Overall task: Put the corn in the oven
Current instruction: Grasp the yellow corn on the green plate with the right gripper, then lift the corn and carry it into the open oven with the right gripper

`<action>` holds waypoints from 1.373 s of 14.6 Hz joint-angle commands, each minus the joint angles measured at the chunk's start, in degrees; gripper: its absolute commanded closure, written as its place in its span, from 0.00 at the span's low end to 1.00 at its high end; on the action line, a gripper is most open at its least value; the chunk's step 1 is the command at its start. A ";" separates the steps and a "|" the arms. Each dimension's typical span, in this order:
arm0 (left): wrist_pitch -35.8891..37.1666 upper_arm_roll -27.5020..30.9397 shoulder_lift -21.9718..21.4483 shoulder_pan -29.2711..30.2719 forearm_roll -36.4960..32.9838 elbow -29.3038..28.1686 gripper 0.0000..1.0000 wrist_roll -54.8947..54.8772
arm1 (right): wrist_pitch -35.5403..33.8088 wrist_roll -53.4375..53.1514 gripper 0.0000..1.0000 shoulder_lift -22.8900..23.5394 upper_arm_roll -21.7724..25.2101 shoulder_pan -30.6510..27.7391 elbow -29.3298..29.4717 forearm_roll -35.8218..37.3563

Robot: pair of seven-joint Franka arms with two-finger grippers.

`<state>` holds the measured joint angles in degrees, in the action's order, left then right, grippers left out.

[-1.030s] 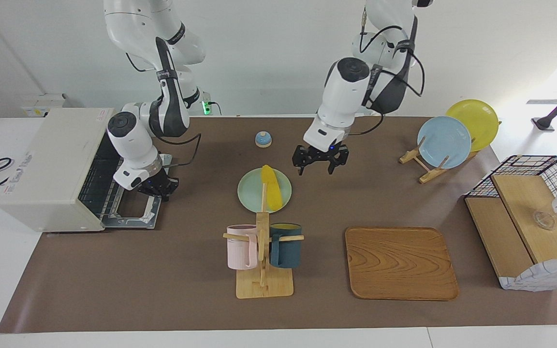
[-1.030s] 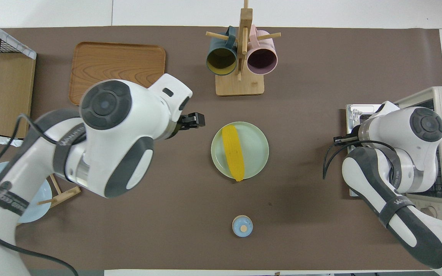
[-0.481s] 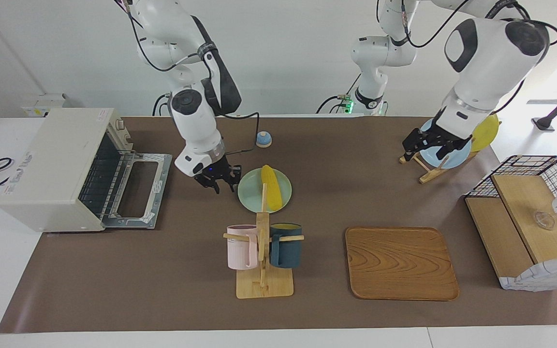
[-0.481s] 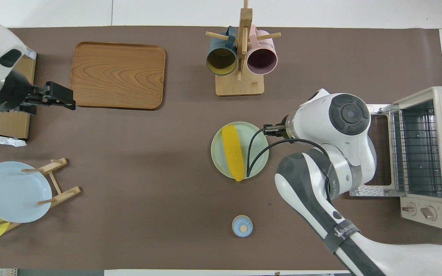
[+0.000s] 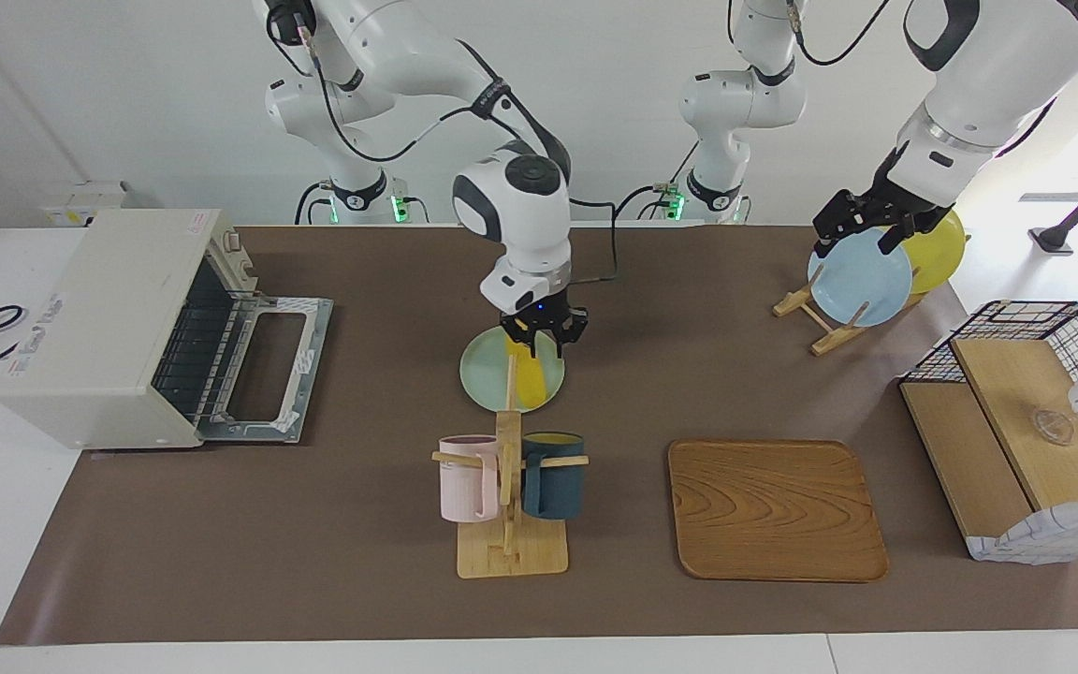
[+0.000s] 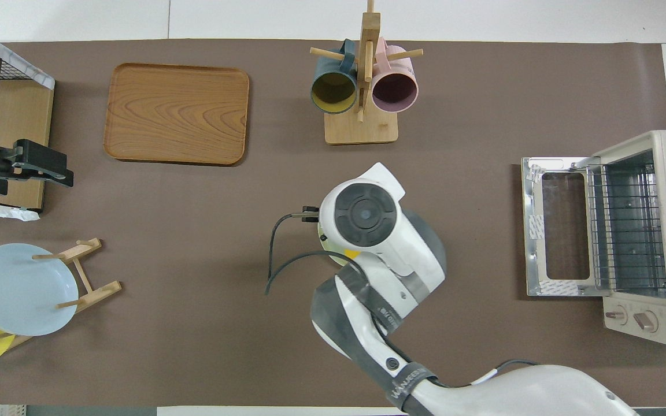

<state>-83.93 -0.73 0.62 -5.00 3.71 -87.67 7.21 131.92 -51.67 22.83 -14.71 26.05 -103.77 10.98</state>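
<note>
From the facing view, my right gripper [image 5: 544, 339] is down over the corn [image 5: 530, 379], which lies on the green plate [image 5: 481, 374]. My fingers stand a little apart above and beside the corn, not yet around it. The corn looks hard, bumpy and light, and it could roll, so I think its middle is the best place to hold. My left gripper [image 5: 865, 222] waits open near the blue plate [image 5: 857, 276].

From the overhead view, my arm hides the corn. The oven [image 6: 639, 231] stands open, well apart from my fingers.
</note>
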 commanded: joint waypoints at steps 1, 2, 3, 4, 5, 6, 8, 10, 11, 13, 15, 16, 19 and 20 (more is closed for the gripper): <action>-4.63 -0.32 -2.46 0.25 -0.99 -5.13 0.00 -0.18 | 0.97 -1.32 0.57 3.10 -0.15 0.31 2.08 2.03; -5.96 -0.32 -2.90 0.16 -0.99 -6.45 0.00 -0.27 | 1.14 -1.32 0.57 3.19 -0.15 0.32 1.47 2.03; -7.37 -0.32 -3.69 0.25 -0.99 -7.94 0.00 -0.27 | 2.01 -1.41 0.57 3.01 -0.15 0.32 0.68 2.03; -8.43 -0.32 -3.96 0.16 -0.99 -8.92 0.00 -0.27 | 3.50 -1.50 0.57 2.92 -0.15 0.23 -0.46 2.03; -8.61 -0.32 -3.96 -0.01 -0.99 -9.01 0.00 -0.18 | 5.17 -1.59 0.57 2.66 -0.15 0.32 -1.86 1.94; -8.09 -0.32 -3.96 -0.01 -0.99 -8.49 0.00 -0.09 | 6.06 -1.59 0.57 2.57 -0.15 0.23 -2.75 1.94; -7.74 -0.41 -3.78 -0.45 -0.99 -8.22 0.00 -0.01 | 6.33 -1.50 0.58 2.40 -0.15 0.23 -3.37 1.94; -6.43 -0.50 -3.61 -0.54 -0.99 -7.18 0.00 -0.01 | 6.33 -1.41 0.90 2.13 -0.15 0.14 -4.07 1.94; -4.94 -0.59 -3.26 -0.63 -1.16 -5.86 0.00 -0.01 | 5.63 -1.41 1.00 2.05 -0.15 0.14 -3.81 2.03; -3.87 -0.50 -2.82 -0.98 -2.99 -4.27 0.00 -0.18 | 2.40 -0.89 1.00 2.13 0.03 -0.03 -1.89 2.47; -3.87 -0.59 -2.64 -1.86 -5.99 -4.00 0.00 -0.27 | -3.66 -0.36 1.00 2.13 0.03 -0.30 2.06 5.26; -3.96 -0.68 -2.64 -1.86 -5.91 -4.09 0.00 -0.27 | -7.69 1.21 1.00 2.22 -0.06 -0.30 4.69 7.37; -4.57 -0.68 -2.73 -1.68 -5.38 -4.44 0.00 -0.18 | -16.15 10.51 1.00 0.39 0.21 -3.70 8.40 8.62; -4.75 -0.76 -2.81 -1.60 -5.21 -4.62 0.00 -0.18 | -18.52 12.98 1.00 -1.10 0.12 -5.81 8.41 8.19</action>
<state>-89.12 -1.84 -1.64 -5.99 -0.53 -92.08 7.21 117.58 -44.63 23.99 -14.19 24.42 -96.41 18.54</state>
